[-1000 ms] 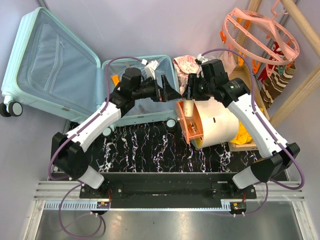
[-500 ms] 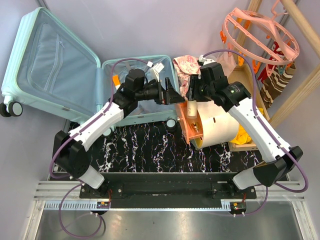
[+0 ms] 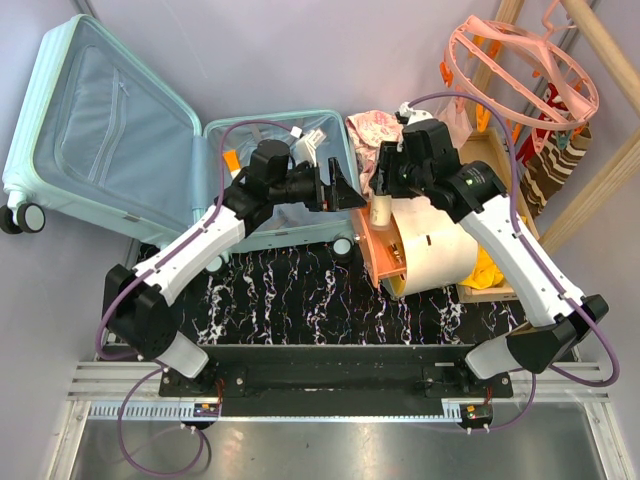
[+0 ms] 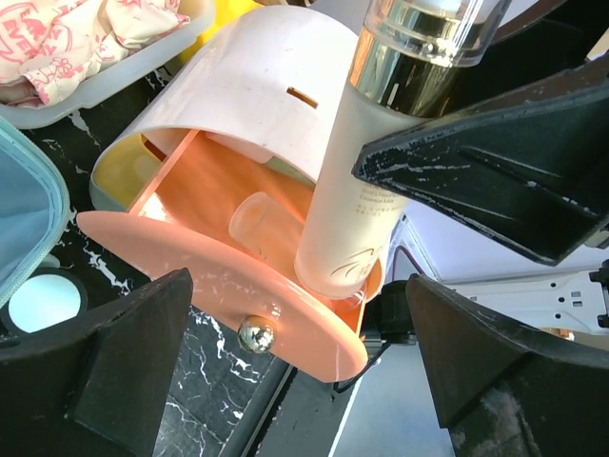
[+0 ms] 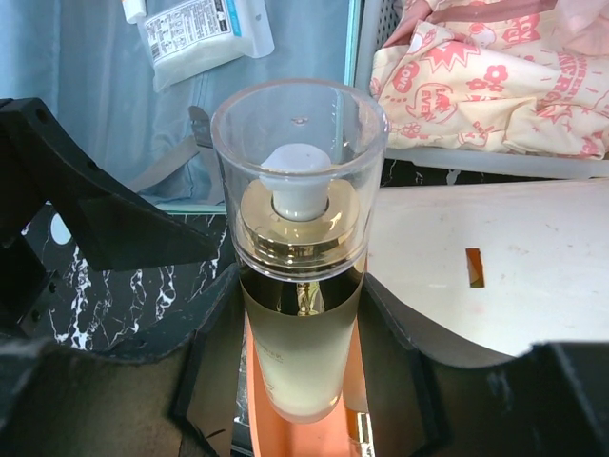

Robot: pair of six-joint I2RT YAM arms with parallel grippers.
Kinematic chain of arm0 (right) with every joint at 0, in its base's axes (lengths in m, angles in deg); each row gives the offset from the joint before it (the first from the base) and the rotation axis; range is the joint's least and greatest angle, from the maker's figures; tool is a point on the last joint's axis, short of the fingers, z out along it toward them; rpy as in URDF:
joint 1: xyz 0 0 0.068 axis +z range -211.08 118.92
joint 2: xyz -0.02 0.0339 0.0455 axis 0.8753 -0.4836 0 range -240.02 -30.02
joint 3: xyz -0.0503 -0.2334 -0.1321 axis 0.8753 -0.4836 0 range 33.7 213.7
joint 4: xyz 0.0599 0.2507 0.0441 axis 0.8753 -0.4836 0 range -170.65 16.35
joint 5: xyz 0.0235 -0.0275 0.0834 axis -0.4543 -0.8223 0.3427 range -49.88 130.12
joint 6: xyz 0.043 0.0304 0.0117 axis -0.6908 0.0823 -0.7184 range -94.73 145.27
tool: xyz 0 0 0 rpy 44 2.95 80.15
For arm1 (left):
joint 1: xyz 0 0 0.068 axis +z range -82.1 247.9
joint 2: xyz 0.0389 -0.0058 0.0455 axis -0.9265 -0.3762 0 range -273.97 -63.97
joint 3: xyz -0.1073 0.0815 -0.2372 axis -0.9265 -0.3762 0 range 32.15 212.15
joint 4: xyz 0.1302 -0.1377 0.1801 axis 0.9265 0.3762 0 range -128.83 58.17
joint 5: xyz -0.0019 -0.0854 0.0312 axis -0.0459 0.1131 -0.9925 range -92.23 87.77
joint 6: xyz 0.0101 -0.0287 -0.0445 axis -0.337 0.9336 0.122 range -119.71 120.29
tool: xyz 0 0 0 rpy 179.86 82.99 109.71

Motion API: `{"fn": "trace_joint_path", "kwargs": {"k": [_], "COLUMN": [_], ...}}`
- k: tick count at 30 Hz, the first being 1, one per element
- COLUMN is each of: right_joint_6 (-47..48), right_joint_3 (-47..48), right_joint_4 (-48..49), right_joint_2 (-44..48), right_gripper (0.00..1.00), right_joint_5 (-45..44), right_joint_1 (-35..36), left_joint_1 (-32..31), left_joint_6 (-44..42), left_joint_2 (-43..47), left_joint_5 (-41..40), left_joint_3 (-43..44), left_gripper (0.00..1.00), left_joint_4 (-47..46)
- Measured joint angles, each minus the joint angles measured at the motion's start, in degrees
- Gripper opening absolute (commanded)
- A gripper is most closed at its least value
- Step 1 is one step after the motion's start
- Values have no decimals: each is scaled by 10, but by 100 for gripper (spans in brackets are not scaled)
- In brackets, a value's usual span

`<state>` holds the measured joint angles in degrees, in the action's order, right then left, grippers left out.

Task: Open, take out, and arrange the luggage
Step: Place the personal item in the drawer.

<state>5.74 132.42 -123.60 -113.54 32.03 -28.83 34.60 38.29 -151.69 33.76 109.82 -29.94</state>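
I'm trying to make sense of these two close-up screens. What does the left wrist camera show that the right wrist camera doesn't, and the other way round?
Only the left wrist view: the open orange door with its shiny knob, and a small clear jar inside. Only the right wrist view: a white pump head under a clear cap, seen from above, and a white packet against the luggage lining. Both: the frosted bottle, the cream cylinder and the pink-printed cloth.

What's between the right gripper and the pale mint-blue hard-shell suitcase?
The open left gripper, hovering by the suitcase's right rim, per the top external view.
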Motion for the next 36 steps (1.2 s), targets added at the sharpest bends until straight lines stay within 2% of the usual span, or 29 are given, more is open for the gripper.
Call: {"fn": "trace_joint_path", "kwargs": {"k": [18, 25, 36], "right_joint_6": [33, 30, 24], "right_joint_3": [-26, -25, -15], "right_joint_4": [-27, -76, -120], "right_joint_2": [0, -1, -8], "right_gripper": [0, 0, 2], "right_joint_5": [-34, -28, -15], "right_joint_1": [34, 34, 37], "left_joint_1": [0, 0, 0], "left_joint_6": [-2, 6, 16], "left_joint_2": [7, 7, 7], "left_joint_5": [14, 45, 48], "left_joint_3": [0, -2, -14], "left_gripper": [99, 99, 99], "left_joint_4": [-1, -38, -57]}}
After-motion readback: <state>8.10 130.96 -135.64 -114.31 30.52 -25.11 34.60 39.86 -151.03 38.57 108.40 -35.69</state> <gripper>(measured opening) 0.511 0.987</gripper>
